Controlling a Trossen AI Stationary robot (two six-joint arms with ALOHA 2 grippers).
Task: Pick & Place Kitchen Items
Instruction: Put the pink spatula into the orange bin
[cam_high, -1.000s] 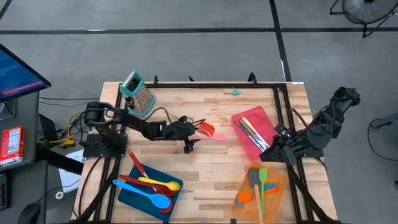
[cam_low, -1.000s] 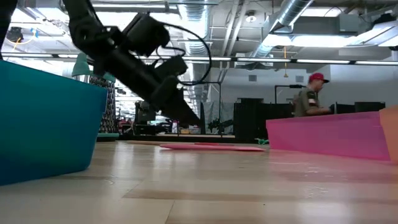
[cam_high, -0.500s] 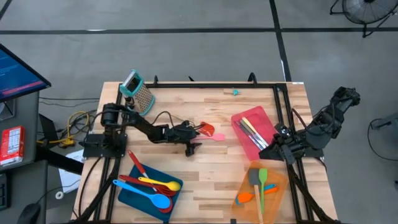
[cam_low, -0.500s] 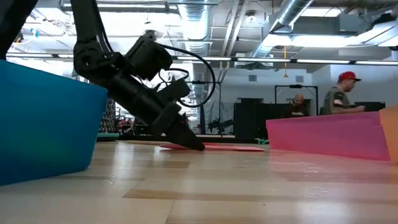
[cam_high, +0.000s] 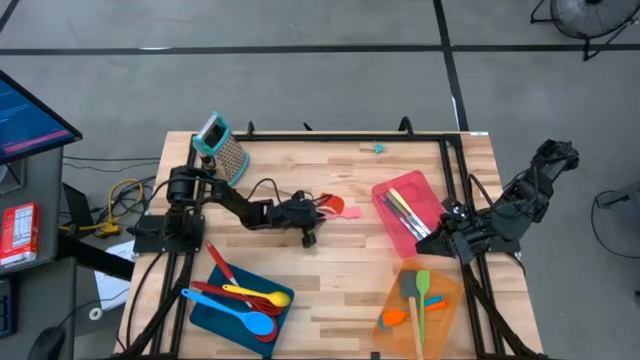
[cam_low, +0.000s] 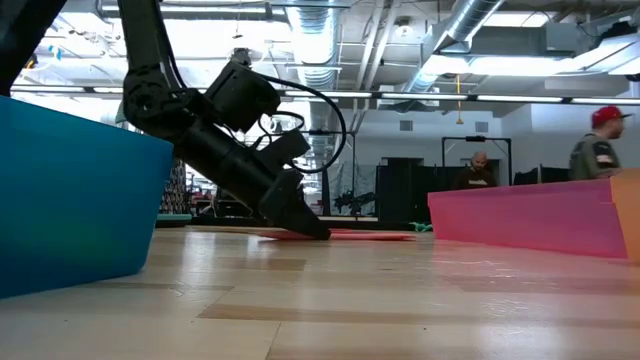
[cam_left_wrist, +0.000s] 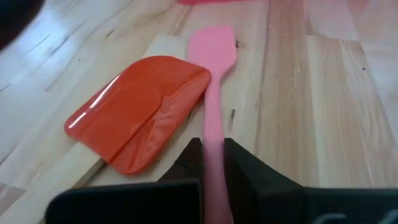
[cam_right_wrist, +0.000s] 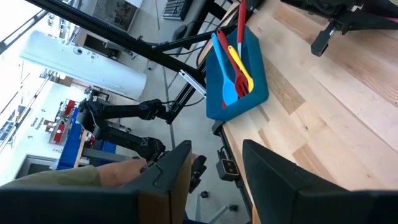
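Observation:
A pink spatula (cam_left_wrist: 213, 50) lies flat on the wooden table (cam_high: 350, 260), its blade toward the pink tray. My left gripper (cam_left_wrist: 213, 146) is down at the table and shut on it; it also shows in the high view (cam_high: 312, 210) and the low view (cam_low: 308, 230). A red-headed spatula with a wooden handle (cam_left_wrist: 140, 124) lies right beside the pink one, touching the table. My right gripper (cam_right_wrist: 214, 158) waits open and raised at the table's right edge (cam_high: 447, 232), with nothing between its fingers. My left gripper pinches the pink spatula's handle (cam_left_wrist: 214, 134) between its two fingers. They come slanting down from the table's left side and lie along the handle. The spatula lies on the table, with its blade (cam_left_wrist: 213, 43) pointing away from the gripper.
A blue tray (cam_high: 215, 310) at the near left holds red, blue and yellow utensils. A pink tray (cam_high: 392, 222) with several utensils and an orange tray (cam_high: 447, 290) stand at the right. A metal grater (cam_high: 225, 150) stands at the far left.
My left gripper has come down from above the table onto the two spatulas and has taken hold of the pink one's handle. The spatulas stay on the table.

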